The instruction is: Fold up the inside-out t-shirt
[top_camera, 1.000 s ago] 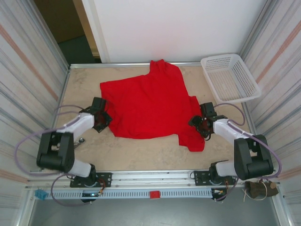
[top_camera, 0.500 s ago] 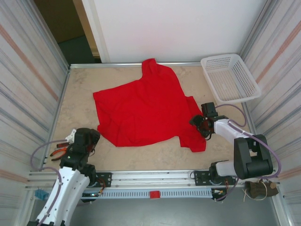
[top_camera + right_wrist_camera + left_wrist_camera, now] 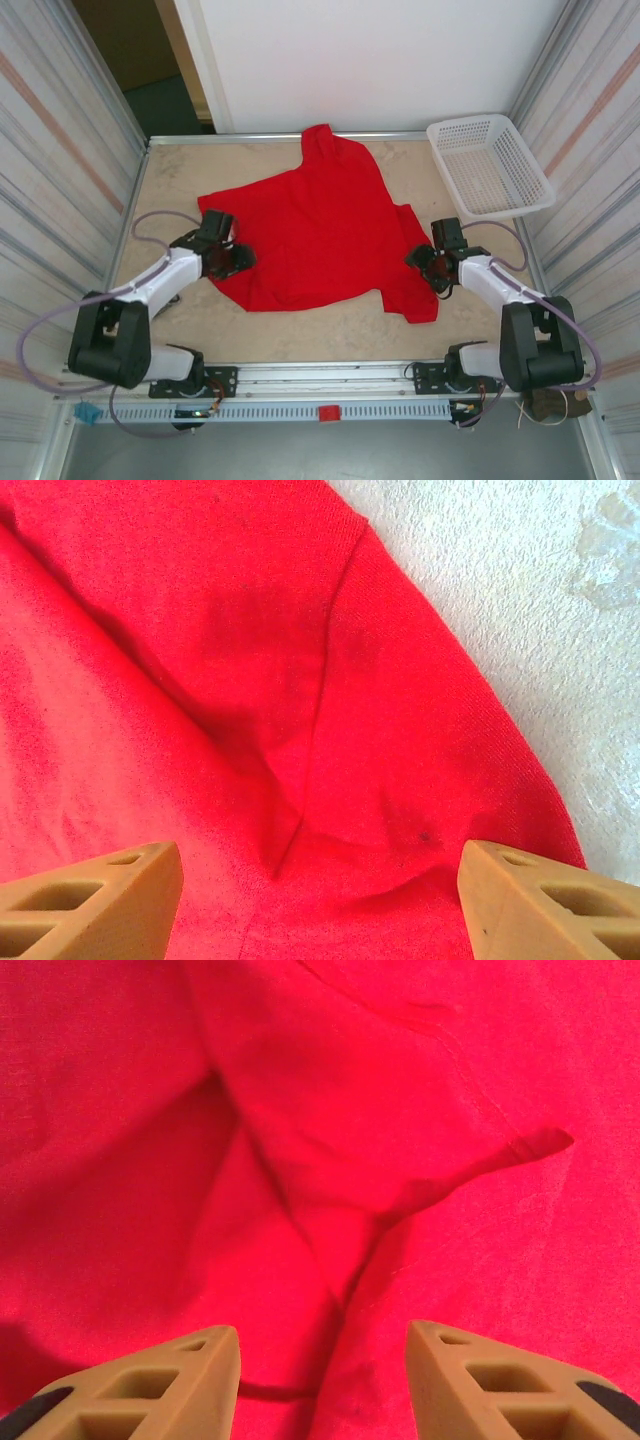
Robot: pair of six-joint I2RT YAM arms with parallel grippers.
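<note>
The red shirt (image 3: 315, 230) lies spread over the middle of the tan surface (image 3: 330, 330), rumpled rather than flat. One part reaches the far edge, and another corner hangs toward the near right. No print shows on the upper side.

The left arm (image 3: 165, 275) reaches in from the near left, and the left fingers (image 3: 238, 262) sit over the shirt's near-left edge. In the left wrist view these fingers (image 3: 150, 1390) stand apart with nothing between them. The cloth (image 3: 330, 1160) beyond them is bunched into a raised fold with a hemmed flap pointing right.

The right arm (image 3: 495, 280) comes in from the near right, and the right fingers (image 3: 422, 260) are at the shirt's right side. In the right wrist view the fingers (image 3: 95, 900) are spread wide and grip nothing. Past them lies cloth (image 3: 250, 680) with a seam running down it, and bare surface (image 3: 530, 590) shows to the far right of the hem.

A white mesh basket (image 3: 445, 132) stands at the far right corner, apart from the shirt.
</note>
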